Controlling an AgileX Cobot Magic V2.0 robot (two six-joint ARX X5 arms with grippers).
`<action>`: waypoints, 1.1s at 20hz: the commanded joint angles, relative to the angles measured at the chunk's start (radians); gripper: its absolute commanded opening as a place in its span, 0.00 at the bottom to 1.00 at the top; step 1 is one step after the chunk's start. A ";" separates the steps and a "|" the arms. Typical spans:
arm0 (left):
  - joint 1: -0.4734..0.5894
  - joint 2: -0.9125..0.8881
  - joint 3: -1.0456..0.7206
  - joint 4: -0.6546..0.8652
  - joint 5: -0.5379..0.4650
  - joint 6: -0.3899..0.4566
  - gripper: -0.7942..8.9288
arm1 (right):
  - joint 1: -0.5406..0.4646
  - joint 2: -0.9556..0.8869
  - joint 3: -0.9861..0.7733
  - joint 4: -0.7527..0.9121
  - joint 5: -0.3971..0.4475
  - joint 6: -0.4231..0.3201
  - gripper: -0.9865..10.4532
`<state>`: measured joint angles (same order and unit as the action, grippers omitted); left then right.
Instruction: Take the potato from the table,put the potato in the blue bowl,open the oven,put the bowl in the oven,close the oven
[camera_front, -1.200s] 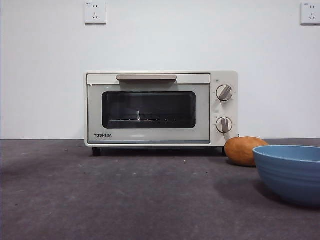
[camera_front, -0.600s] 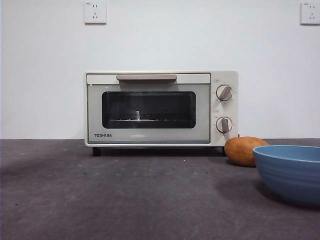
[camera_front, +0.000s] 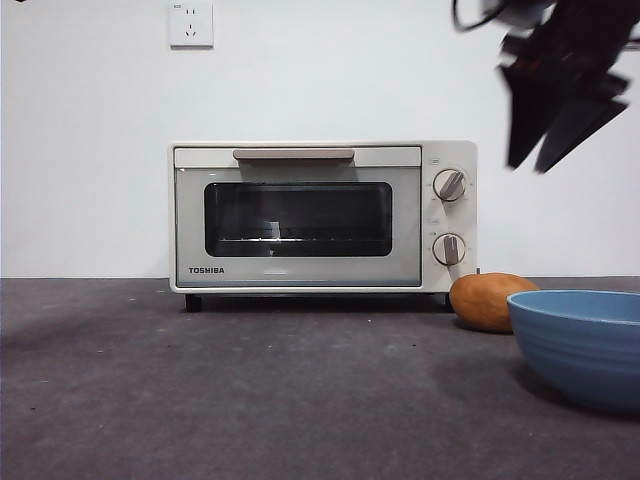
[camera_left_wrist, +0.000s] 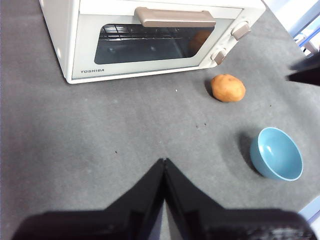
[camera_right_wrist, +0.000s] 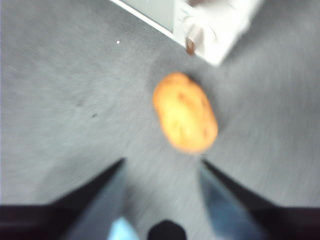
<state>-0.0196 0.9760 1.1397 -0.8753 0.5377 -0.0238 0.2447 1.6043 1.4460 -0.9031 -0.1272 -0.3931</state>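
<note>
Potato (camera_right_wrist: 185, 112): lies on the table (camera_front: 250, 390) just off the oven (camera_front: 322, 217) corner by the knobs, beside the blue bowl (camera_front: 580, 342) — not in it.
Right gripper (camera_right_wrist: 162, 167): jaws spread, empty, high above the potato; wrist picture blurred.
Bearing: potato sits ahead of the gap between the jaws, long axis oblique to the jaw line — wrist turn probably needed.
Left gripper (camera_left_wrist: 164, 162): jaws pressed together, empty, well apart from the potato.
Nearer arm: right.
Oven door: closed.
</note>
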 joint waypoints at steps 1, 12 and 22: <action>-0.001 0.011 0.001 0.001 0.005 0.028 0.08 | 0.032 0.053 0.013 0.064 0.069 -0.094 0.61; -0.001 0.031 0.001 0.001 0.005 0.054 0.08 | 0.047 0.197 0.014 0.150 0.172 -0.165 0.64; -0.001 0.056 0.001 -0.001 0.013 0.054 0.08 | 0.043 0.324 0.014 0.164 0.181 -0.149 0.70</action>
<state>-0.0196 1.0286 1.1397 -0.8757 0.5430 0.0162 0.2878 1.9137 1.4567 -0.7429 0.0528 -0.5465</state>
